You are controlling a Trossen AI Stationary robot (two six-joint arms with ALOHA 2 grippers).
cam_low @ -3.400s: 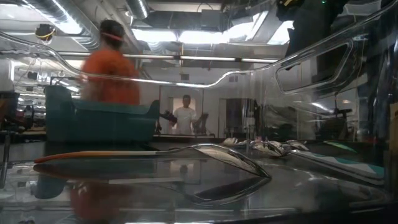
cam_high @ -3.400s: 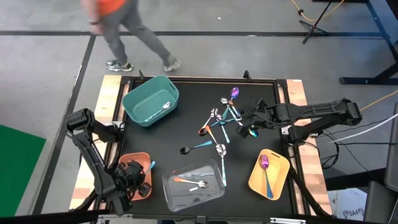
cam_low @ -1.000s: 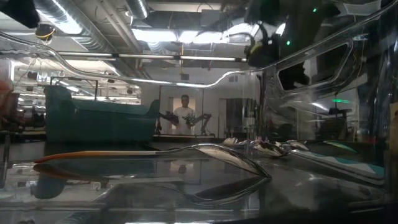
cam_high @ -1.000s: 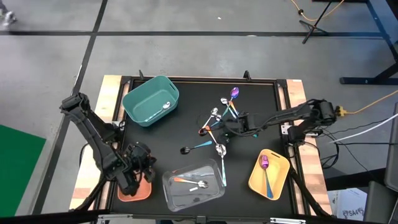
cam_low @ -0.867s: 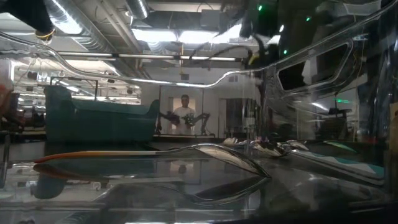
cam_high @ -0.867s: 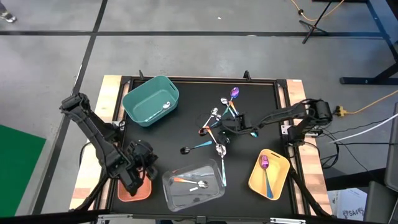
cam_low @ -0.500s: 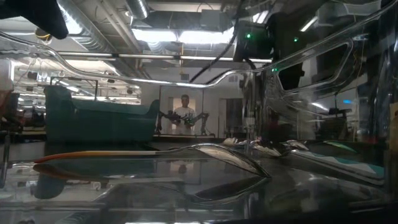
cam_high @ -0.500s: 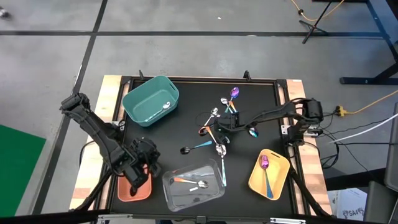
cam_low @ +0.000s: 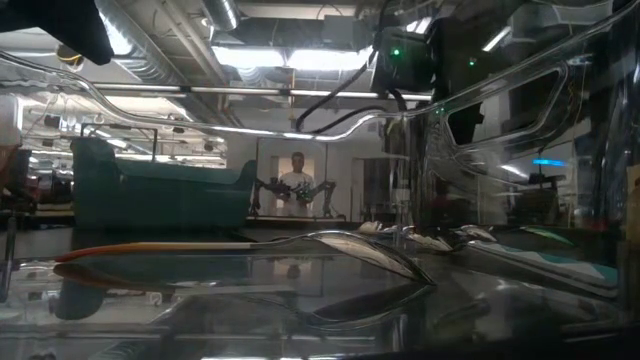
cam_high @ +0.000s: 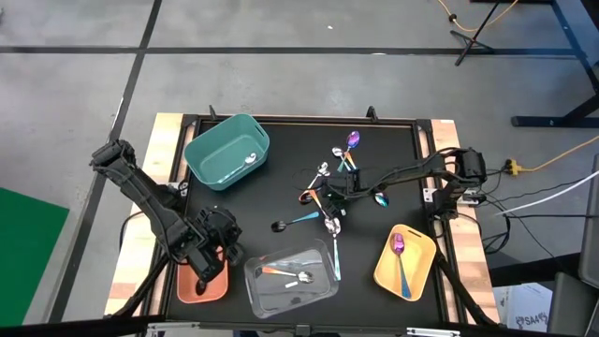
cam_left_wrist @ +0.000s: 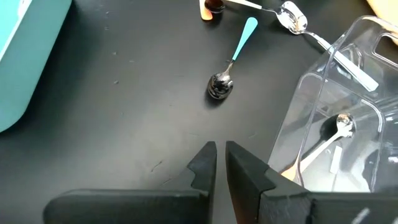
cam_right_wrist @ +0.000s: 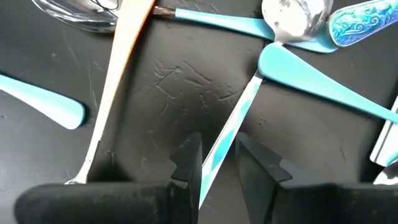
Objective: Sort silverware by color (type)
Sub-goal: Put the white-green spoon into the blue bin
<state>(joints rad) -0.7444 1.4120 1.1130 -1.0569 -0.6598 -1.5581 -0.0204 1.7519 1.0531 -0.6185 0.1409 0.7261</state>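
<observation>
Though the low view looks out through the clear bin (cam_low: 500, 150), its glare hides most of the table (cam_high: 281, 201); only an orange-handled spoon (cam_low: 240, 248) inside it reads well. From above, the teal bin (cam_high: 226, 150) sits far left with one silver spoon (cam_high: 251, 158) in it, the salmon bin (cam_high: 211, 285) near left is half covered by the left arm, and the yellow bin (cam_high: 404, 260) near right holds a purple spoon (cam_high: 400, 255). The spoon pile (cam_high: 332, 187) lies tangled at mid-table, handles crossing, so single pieces are hard to count. Bare table lies between the pile and the teal bin. A black-bowled spoon (cam_left_wrist: 230, 61) lies alone left of the pile. The left gripper (cam_left_wrist: 220, 163) hovers over the salmon bin's far edge, fingers nearly together, empty. The right gripper (cam_right_wrist: 216, 163) is down in the pile, its fingers narrowly straddling a teal handle (cam_right_wrist: 233, 126); I cannot tell whether they pinch it.
</observation>
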